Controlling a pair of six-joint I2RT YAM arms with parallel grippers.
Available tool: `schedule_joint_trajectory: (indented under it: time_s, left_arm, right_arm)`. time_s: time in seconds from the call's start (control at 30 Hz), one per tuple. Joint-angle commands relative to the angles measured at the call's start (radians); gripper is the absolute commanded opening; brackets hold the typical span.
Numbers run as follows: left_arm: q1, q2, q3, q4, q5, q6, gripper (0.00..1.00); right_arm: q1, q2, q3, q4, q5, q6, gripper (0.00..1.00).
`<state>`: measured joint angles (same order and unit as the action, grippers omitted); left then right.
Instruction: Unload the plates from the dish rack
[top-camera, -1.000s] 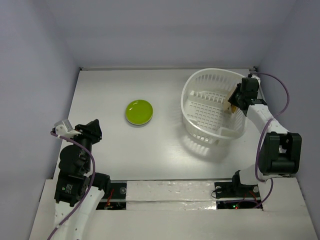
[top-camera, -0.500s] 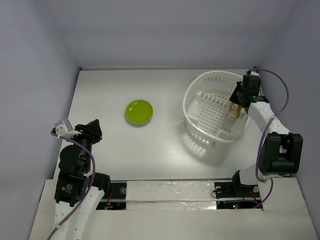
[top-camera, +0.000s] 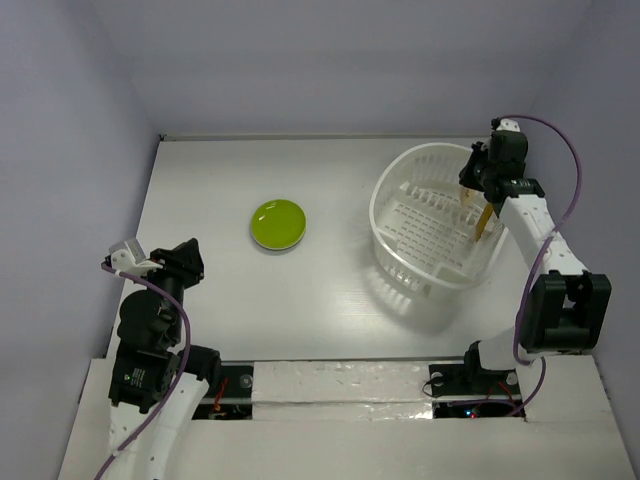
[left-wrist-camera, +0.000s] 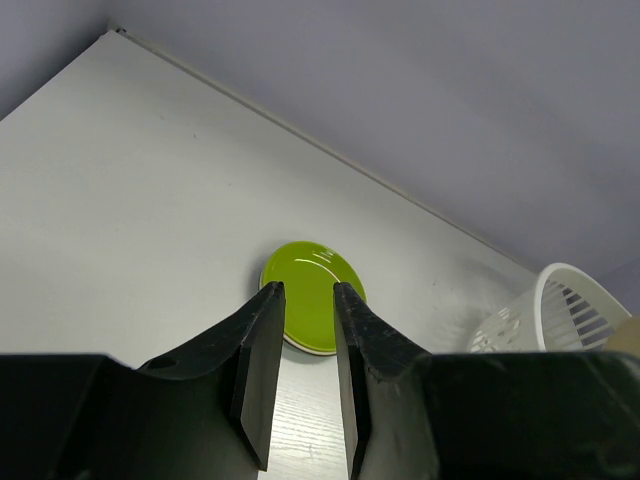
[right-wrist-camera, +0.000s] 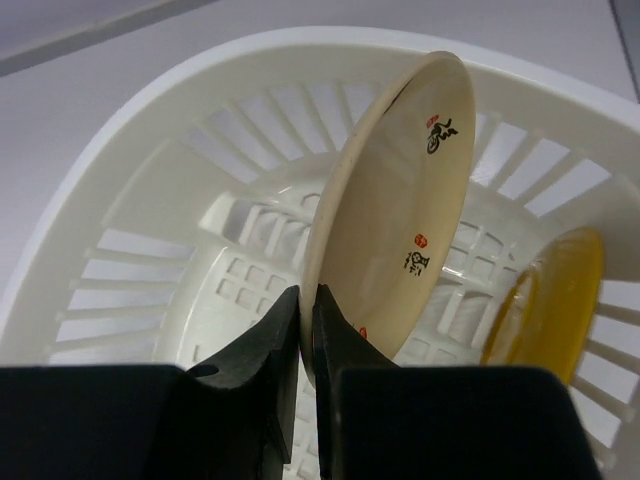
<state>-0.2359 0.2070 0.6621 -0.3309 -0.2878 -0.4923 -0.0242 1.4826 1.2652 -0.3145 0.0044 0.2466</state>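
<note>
The white slatted dish rack (top-camera: 400, 182) stands at the right of the table. My right gripper (top-camera: 471, 183) is over its far right side, shut on the rim of a cream plate (right-wrist-camera: 400, 200) with small red and black marks, held on edge above the rack floor (right-wrist-camera: 150, 150). An orange-yellow plate (right-wrist-camera: 555, 290) stands on edge inside the rack, just right of the cream plate; it also shows in the top view (top-camera: 484, 221). A lime green plate (top-camera: 279, 223) lies flat on the table's middle left. My left gripper (top-camera: 190, 262) is open and empty, aimed at that green plate (left-wrist-camera: 318, 300).
Grey walls close the table in at the back and both sides. The rack's rim (left-wrist-camera: 560, 300) shows at the right edge of the left wrist view. The right arm's cable (top-camera: 570, 190) loops beside the right wall.
My right gripper has moved toward the back wall and upward with the cream plate. The rack has shifted slightly right and settled. The left arm has not moved.
</note>
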Motion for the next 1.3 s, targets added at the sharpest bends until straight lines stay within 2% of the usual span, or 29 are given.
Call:
schedule_joint_trajectory:
  time_s: [0.0, 0.07, 0.33, 0.47, 0.57, 0.7, 0.93, 1.2, 1.27]
  left_arm:
    - [-0.006, -0.006, 0.013, 0.038, 0.006, -0.003, 0.23]
    - [-0.006, -0.008, 0.011, 0.038, 0.006, -0.002, 0.23]
    - [-0.006, -0.012, 0.013, 0.036, -0.005, -0.003, 0.23]
    - [-0.006, -0.017, 0.016, 0.029, -0.017, -0.006, 0.23]
    - [0.003, -0.023, 0.019, 0.026, -0.031, -0.011, 0.23]
    - [0.003, -0.026, 0.024, 0.015, -0.051, -0.015, 0.23]
    - [0.003, -0.034, 0.028, 0.01, -0.062, -0.019, 0.26]
    - [0.003, -0.034, 0.027, 0.012, -0.057, -0.02, 0.29]
    - [0.003, -0.034, 0.028, 0.012, -0.057, -0.02, 0.29]
  right_arm:
    - [0.061, -0.062, 0.071, 0.035, -0.083, -0.055, 0.0]
    - [0.104, -0.068, 0.101, 0.019, -0.087, -0.088, 0.0]
    - [0.467, -0.018, 0.304, -0.083, -0.047, -0.234, 0.0]
    - [0.706, 0.129, 0.405, -0.115, -0.034, -0.337, 0.0]
    - [0.796, 0.238, 0.518, -0.153, -0.011, -0.375, 0.0]
    - [0.92, 0.474, 0.699, -0.268, 0.106, -0.424, 0.0]
    - [0.966, 0.666, 0.878, -0.304, 0.158, -0.46, 0.0]
    - [1.006, 0.795, 0.87, -0.262, 0.197, -0.461, 0.0]
    - [1.018, 0.808, 0.859, -0.244, 0.221, -0.458, 0.05]
